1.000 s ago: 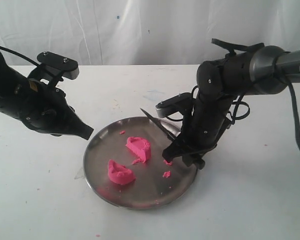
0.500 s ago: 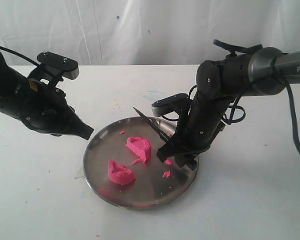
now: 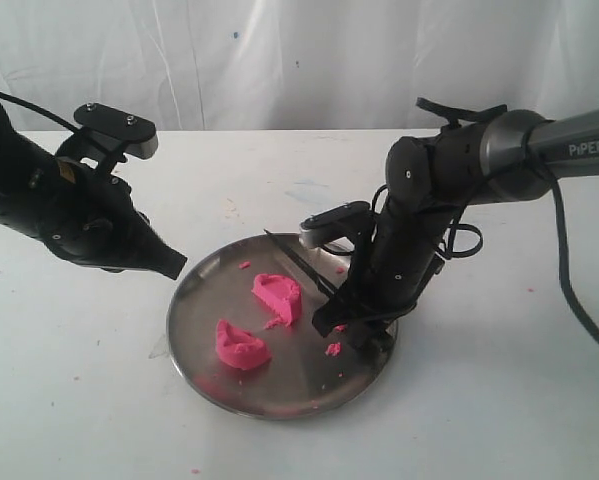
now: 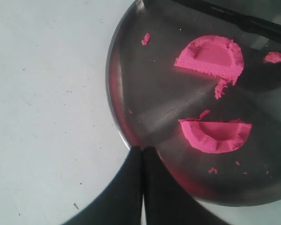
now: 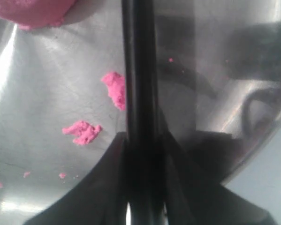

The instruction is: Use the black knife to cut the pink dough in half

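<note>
The pink dough lies in two half lumps on the round steel plate (image 3: 279, 392): one near the middle (image 3: 278, 296), one toward the front left (image 3: 241, 344). The left wrist view shows both halves (image 4: 210, 55) (image 4: 216, 135) with flat cut faces. My right gripper (image 3: 331, 318) is shut on the black knife (image 3: 299, 265) low over the plate's right side, with the blade pointing back-left just behind the middle half. In the right wrist view the knife (image 5: 138, 70) runs straight out from the gripper (image 5: 142, 136). My left gripper (image 3: 176, 265) is shut and empty at the plate's left rim.
Small pink crumbs (image 3: 332, 348) (image 3: 244, 265) lie scattered on the plate; two bigger ones (image 5: 114, 89) (image 5: 81, 131) sit beside the blade. The plate rests on a white table (image 3: 499, 400) with a white cloth backdrop behind. Cables loop off the right arm (image 3: 469, 235).
My right gripper has carried the knife left and lower, further over the plate, and the blade tip still points toward the back-left. The left arm and both dough halves have stayed put.
</note>
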Controlling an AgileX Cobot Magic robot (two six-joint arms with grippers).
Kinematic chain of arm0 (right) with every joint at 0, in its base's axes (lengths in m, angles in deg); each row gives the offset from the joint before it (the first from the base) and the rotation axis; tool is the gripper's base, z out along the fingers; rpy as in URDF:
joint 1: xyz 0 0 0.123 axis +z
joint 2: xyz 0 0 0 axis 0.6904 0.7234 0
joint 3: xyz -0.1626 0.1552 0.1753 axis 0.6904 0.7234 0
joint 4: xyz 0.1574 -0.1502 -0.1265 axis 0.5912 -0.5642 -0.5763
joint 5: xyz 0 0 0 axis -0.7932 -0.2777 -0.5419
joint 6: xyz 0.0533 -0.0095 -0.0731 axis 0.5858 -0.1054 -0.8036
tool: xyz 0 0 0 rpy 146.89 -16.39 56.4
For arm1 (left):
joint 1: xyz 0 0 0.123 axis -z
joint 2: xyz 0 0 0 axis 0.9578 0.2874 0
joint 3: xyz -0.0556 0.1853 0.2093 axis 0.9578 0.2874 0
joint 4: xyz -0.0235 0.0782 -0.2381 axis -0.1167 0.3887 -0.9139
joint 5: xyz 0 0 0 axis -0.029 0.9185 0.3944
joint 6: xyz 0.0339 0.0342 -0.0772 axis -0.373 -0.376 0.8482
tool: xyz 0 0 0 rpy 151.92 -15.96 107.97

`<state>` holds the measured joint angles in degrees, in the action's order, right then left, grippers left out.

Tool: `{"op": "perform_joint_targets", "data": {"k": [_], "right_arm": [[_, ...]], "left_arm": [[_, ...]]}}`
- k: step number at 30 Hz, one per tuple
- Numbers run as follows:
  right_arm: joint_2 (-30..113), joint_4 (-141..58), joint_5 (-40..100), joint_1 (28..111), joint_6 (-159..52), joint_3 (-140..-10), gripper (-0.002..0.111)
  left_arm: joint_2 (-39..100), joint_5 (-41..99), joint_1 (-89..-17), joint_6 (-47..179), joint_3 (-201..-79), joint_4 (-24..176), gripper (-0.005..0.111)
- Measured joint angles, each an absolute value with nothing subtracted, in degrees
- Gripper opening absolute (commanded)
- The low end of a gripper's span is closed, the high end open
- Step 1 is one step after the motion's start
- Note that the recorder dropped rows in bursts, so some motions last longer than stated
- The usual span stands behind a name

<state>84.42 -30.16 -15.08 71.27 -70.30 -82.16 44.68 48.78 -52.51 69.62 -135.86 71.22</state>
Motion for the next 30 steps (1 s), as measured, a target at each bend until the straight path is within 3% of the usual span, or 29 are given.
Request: {"op": "perform_joint_targets", "data": {"k": [6, 13, 21, 30], "right_arm": [[84.4, -30.1, -15.1, 71.3, -70.3, -82.2, 0.019], [84.4, -30.1, -15.1, 71.3, -70.3, -82.2, 0.02], [84.4, -29.9, -15.1, 71.3, -70.3, -82.2, 0.035], [84.4, -29.7, -15.1, 71.3, -70.3, -82.2, 0.036]], "left_arm": [[44.7, 48.8, -52.5, 69.6, -135.9, 71.2, 0.0], [44.7, 48.7, -52.5, 69.6, -135.9, 71.2, 0.0], [44.7, 48.7, -52.5, 69.6, -135.9, 71.1, 0.0], [44.7, 48.7, -52.5, 69.6, -135.9, 71.1, 0.0]]}}
